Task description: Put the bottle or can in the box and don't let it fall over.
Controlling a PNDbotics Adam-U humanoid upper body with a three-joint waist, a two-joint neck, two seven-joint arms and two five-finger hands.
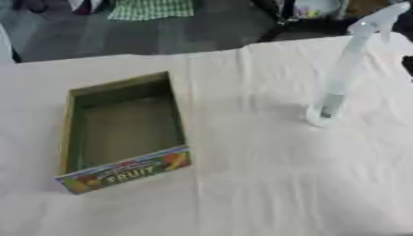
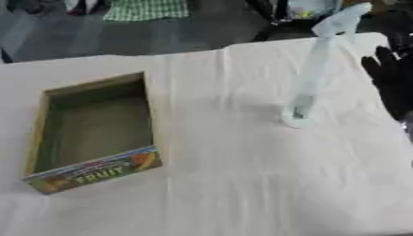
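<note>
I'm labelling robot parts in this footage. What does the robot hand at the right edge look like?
Only the right robot hand shows, clearest in the right eye view: black all over, with slim, separate fingers like a person's. I can make out no cables, markings or silver joints on it. The left robot hand is not in view.
</note>
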